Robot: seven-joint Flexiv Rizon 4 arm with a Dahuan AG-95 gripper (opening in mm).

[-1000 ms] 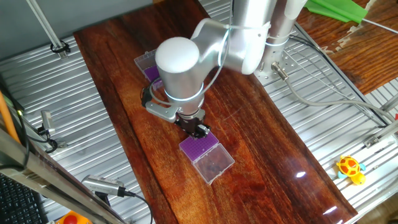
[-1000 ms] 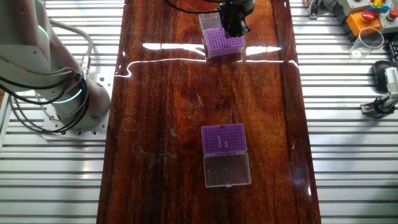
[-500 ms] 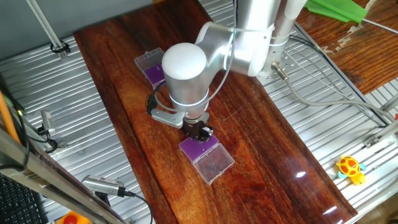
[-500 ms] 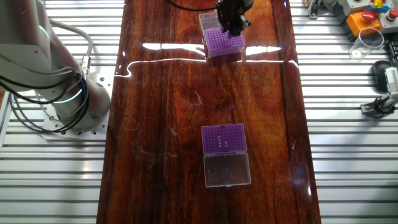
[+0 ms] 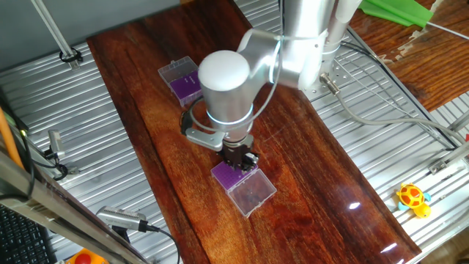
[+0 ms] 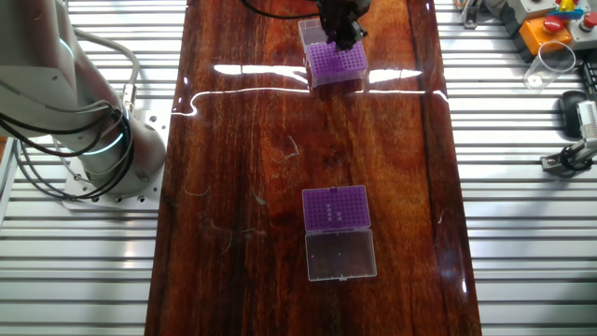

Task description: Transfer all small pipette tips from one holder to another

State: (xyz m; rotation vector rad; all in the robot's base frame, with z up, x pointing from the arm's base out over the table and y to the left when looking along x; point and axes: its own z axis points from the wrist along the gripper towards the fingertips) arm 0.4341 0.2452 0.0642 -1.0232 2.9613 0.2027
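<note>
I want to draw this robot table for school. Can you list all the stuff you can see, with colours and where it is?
Table: one, dark reddish wood, middle, with silver ribbed metal on both sides.
Tip holder under the gripper: one, purple insert with clear open lid, far from the arm's base.
Other tip holder: one, purple insert, clear lid lying open, nearer the base.
Small pipette tips: a few whitish specks on that purple insert; count unclear.
Toy turtle: one, yellow, on the metal by the table edge.
Robot arm: one, silver-white.
Gripper: one, black, above the first holder; jaws unclear.
</note>
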